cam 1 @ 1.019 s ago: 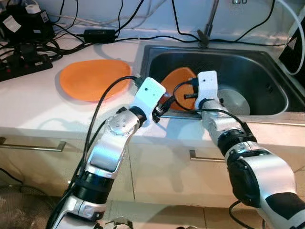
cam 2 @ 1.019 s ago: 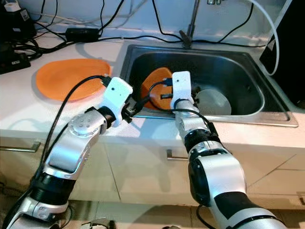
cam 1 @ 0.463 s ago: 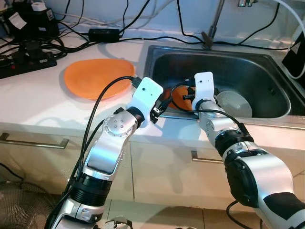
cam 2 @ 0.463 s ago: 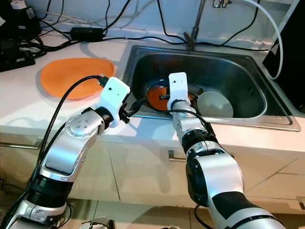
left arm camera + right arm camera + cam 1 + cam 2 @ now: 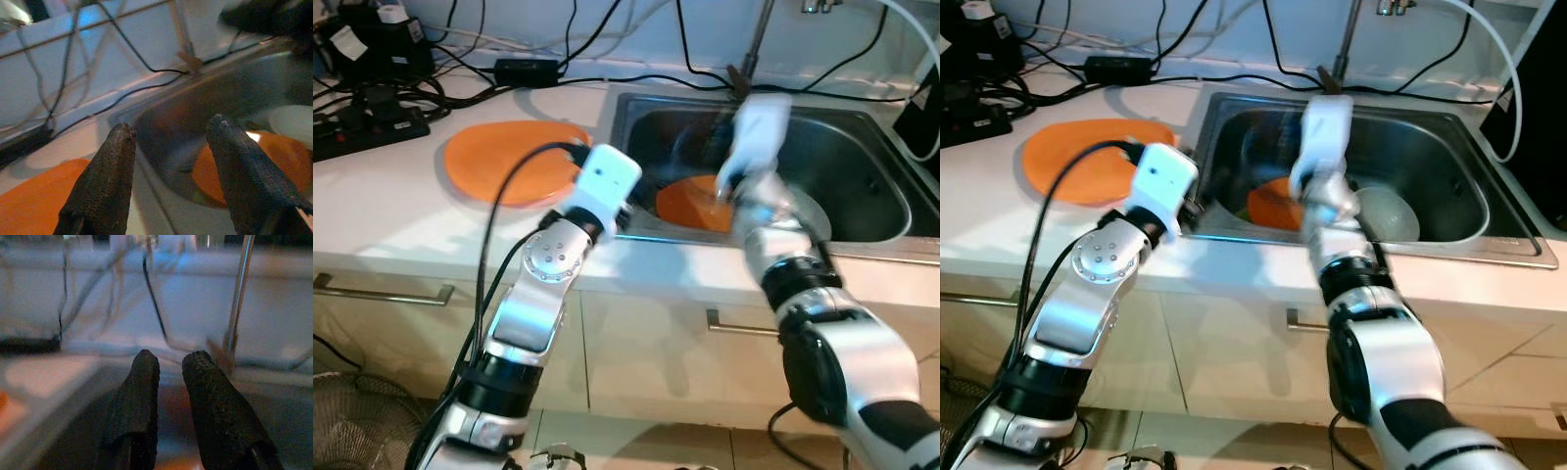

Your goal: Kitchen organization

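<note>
- Since the earlier frames, in the left eye view, the right gripper has lifted away from the orange plate, which now lies nearly flat in the steel sink beside a pale bowl. The raised arm is blurred with motion. The left gripper has drawn back to the sink's near left rim. A second orange plate rests on the white worktop, close beside the sink's left rim.
- Right eye view: same scene; the plate in the sink sits free of both grippers, touching nothing but the basin, as far as can be told.
- Left wrist view: the left jaws stand wide and empty, framing the sink edge, with the plate in the basin beyond and the worktop plate near.
- Right wrist view: the right jaws are narrow, almost closed, holding nothing, pointed toward the tap stem and back wall.
- Judgement: the plate appears released into the sink, so that placement looks finished; the worktop plate is likely next.
</note>
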Controlling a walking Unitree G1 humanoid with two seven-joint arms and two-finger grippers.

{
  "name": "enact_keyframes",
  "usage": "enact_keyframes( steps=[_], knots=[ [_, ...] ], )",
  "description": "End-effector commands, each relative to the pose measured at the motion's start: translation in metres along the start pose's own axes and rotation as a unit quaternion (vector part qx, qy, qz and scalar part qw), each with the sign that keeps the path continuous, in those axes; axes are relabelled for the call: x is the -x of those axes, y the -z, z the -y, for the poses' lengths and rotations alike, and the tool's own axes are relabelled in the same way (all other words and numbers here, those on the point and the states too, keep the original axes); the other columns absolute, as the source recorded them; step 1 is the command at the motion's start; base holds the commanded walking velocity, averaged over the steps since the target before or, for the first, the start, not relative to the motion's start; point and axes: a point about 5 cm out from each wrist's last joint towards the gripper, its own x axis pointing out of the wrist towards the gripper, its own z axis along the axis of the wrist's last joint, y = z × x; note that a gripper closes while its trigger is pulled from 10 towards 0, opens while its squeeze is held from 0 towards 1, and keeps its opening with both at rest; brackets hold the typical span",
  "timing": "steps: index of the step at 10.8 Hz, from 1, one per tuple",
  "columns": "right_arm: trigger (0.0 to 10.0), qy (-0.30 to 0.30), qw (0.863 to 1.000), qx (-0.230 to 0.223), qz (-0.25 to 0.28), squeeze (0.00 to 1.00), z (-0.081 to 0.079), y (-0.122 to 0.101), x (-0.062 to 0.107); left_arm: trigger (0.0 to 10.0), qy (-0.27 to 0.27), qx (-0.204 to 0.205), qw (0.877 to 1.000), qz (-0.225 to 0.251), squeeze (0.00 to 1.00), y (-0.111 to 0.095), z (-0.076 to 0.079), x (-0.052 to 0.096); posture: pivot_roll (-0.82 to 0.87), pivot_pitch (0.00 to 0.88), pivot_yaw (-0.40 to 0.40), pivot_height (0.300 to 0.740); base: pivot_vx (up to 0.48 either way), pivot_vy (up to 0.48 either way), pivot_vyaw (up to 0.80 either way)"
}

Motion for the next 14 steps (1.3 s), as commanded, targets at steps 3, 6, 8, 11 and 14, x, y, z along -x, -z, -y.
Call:
enact_keyframes(
  steps=[3,6,8,11,14],
  knots=[
    [10.0,-0.007,0.997,-0.026,0.07,0.0,0.008,-0.01,0.029,10.0,-0.055,0.004,0.998,0.043,0.0,0.003,-0.005,0.001,0.06,0.0,-0.009,0.74,0.0,0.0,0.0],
    [10.0,-0.033,0.997,-0.055,0.042,0.0,0.002,0.014,0.074,10.0,-0.087,-0.026,0.996,0.011,0.0,0.021,-0.021,0.014,0.05,0.0,0.002,0.74,0.0,0.0,0.0],
    [10.0,-0.038,0.997,-0.071,0.0,0.0,-0.008,0.032,0.087,10.0,-0.091,-0.099,0.991,-0.02,0.0,0.03,-0.033,0.021,0.06,0.002,0.003,0.74,0.0,0.0,0.0],
    [10.0,-0.051,0.995,-0.079,-0.03,0.0,-0.015,0.04,0.092,10.0,-0.083,-0.281,0.948,-0.124,0.0,0.05,-0.062,0.041,0.09,0.0,-0.003,0.74,0.0,0.0,0.0],
    [10.0,-0.056,0.994,-0.087,-0.044,0.0,-0.021,0.044,0.091,10.0,-0.004,-0.348,0.915,-0.204,1.0,0.061,-0.07,0.055,0.11,0.0,-0.006,0.74,0.0,0.0,0.0]
  ],
)
